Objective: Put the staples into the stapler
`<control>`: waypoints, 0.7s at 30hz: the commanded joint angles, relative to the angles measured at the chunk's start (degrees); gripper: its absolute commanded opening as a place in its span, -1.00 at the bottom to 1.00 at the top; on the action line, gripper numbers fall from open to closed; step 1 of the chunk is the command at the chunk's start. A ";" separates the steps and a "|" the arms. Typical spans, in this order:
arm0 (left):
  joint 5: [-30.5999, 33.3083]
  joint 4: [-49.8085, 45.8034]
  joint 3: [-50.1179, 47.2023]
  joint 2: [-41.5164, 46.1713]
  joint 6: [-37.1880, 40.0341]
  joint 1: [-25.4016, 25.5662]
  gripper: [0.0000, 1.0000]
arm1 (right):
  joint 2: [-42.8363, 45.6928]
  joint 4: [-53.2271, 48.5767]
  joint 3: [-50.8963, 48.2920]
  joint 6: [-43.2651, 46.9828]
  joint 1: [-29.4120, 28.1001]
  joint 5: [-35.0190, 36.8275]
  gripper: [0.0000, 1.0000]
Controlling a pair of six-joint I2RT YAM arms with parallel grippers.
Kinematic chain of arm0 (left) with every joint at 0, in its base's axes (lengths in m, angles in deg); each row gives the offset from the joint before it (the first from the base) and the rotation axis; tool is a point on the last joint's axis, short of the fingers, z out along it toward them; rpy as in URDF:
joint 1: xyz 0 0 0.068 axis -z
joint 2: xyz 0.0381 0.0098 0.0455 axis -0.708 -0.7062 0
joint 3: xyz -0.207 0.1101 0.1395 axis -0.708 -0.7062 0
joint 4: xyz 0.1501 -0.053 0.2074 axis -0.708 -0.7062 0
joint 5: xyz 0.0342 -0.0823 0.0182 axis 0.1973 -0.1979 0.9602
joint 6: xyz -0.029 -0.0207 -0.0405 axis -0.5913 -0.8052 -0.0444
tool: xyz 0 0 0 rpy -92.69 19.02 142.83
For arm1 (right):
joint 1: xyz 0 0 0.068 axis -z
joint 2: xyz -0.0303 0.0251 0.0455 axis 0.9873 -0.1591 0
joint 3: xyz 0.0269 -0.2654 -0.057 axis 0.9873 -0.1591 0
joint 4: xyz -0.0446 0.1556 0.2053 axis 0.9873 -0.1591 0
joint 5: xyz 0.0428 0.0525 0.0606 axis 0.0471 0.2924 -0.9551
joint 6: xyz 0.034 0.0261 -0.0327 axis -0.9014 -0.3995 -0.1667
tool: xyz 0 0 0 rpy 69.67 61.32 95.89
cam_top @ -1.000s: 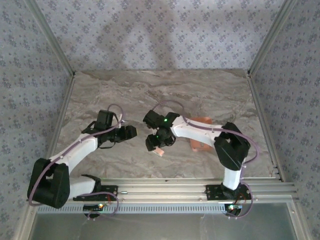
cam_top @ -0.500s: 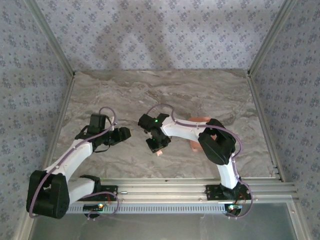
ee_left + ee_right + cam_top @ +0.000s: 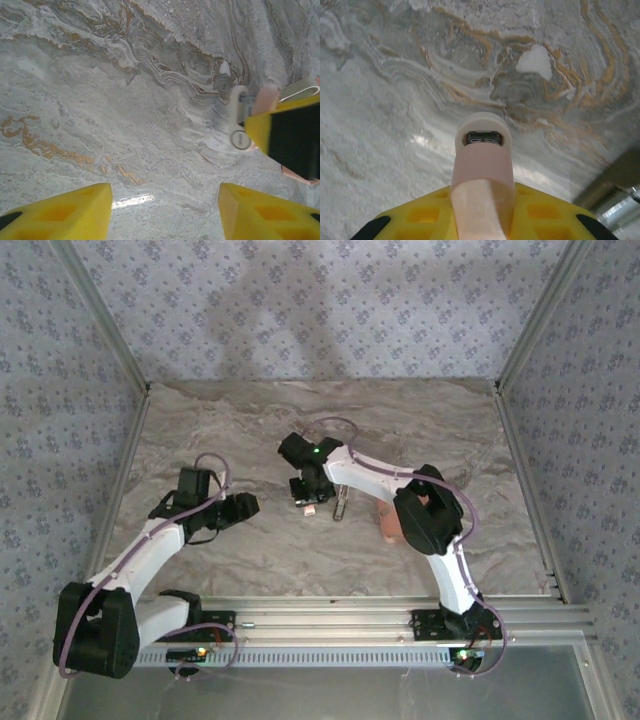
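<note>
Between right fingers (image 3: 420,220) stapler (image 3: 482,170) clamped; left fingers (image 3: 65,210) wide apart

Stapler (image 3: 482,167) is a tiny pale pink thing with a white rounded nose. There's a dark slot in that nose with a bit of metal glinting inside. It's pinched lengthwise in the right pincer (image 3: 309,498), nose aimed down at the marble surface (image 3: 380,110), roughly mid-surface.

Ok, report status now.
Left fingers open, empty. Right fingers shut on stapler, its end toward the table. Bare table between the two.
</note>
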 commanded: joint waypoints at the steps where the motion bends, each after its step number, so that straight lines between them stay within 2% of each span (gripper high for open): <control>1: 0.12 -0.63 1.93 -0.48 0.91 -0.39 0.18 | -2.99 -0.99 3.54 -1.77 0.73 -0.39 -0.47; 3: -0.06 -0.26 2.02 -0.78 0.90 -0.39 0.17 | -4.28 -1.40 4.75 -1.00 1.07 -0.93 -0.40; 7: -0.19 -0.32 2.43 -1.29 1.33 -0.39 0.17 | -2.80 -1.78 5.07 2.78 1.21 -1.30 0.04; 9: -0.38 -0.50 2.73 -1.46 1.55 -0.39 0.18 | 0.30 -2.44 4.81 5.53 1.34 -0.40 0.17; 14: -1.88 0.78 2.62 -2.86 2.02 -0.39 0.17 | 8.38 -4.12 2.18 16.13 3.33 2.38 0.24; 21: -6.02 5.60 2.52 -5.41 3.39 -0.31 0.17 | 18.53 6.36 -10.48 30.73 14.28 -13.20 0.32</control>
